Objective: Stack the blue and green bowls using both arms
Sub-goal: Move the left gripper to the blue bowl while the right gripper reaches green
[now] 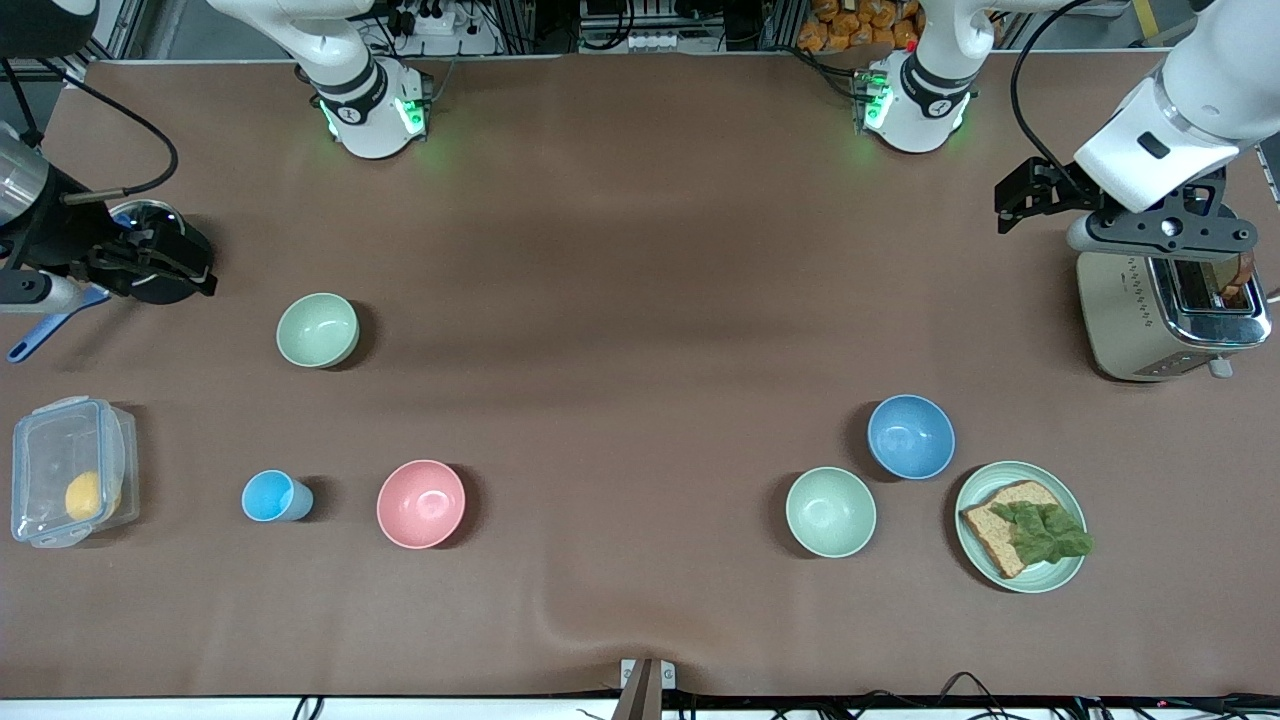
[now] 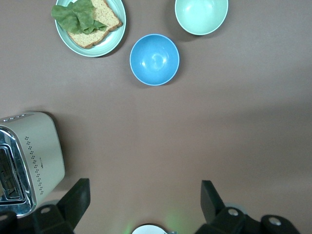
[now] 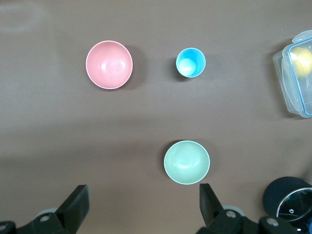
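Observation:
The dusty-blue bowl [image 1: 911, 437] sits upright toward the left arm's end of the table, also in the left wrist view [image 2: 154, 59]. A pale mint-green bowl [image 1: 830, 511] stands beside it, nearer the front camera [image 2: 201, 15]. Its identical twin [image 1: 317, 330] stands toward the right arm's end [image 3: 186, 162]. My left gripper [image 1: 1165, 230] hangs over the toaster, open and empty [image 2: 145, 184]. My right gripper [image 1: 140, 268] hangs over a black pot, open and empty [image 3: 142, 187]. Both are well apart from the bowls.
A pink bowl [image 1: 421, 503] and a light-blue cup [image 1: 273, 496] stand near the twin. A green plate [image 1: 1050, 572] holds bread and lettuce. A toaster [image 1: 1130, 320], a black pot [image 3: 287, 197] and a clear box [image 1: 40, 450] holding something yellow stand at the table's ends.

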Controlling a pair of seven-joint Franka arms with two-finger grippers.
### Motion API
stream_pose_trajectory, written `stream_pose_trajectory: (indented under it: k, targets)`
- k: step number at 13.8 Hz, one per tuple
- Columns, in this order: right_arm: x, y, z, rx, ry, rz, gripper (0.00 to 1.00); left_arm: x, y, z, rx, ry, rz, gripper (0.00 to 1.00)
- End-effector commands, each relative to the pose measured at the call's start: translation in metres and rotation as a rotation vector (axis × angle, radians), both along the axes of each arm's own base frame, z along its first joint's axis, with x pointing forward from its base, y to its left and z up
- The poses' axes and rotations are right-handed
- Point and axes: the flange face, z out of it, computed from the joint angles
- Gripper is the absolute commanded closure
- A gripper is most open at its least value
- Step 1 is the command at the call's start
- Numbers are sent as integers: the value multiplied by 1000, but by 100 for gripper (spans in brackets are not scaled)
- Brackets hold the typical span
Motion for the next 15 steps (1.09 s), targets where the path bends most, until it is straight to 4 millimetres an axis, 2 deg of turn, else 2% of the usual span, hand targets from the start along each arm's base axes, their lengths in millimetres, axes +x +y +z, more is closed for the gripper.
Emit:
stream_pose_trajectory:
  k: [1, 8, 10, 12, 15]
  targets:
    - [-6, -3, 2, -3, 3, -3, 0, 0, 2, 4, -5, 2, -13, 0]
    - [-7, -6, 0, -4, 17, -3, 0, 7, 5, -6, -4, 13, -4, 0]
    - [-6, -14, -1, -1, 21, -16, 0, 12, 7, -12, -6, 26, 2, 0]
    - [-7, -17, -2, 2, 29, -22, 0, 24, 9, -25, 10, 41, 10, 0]
    - [-6, -16, -2, 2, 28, -24, 0, 49, 10, -57, 56, 41, 18, 0]
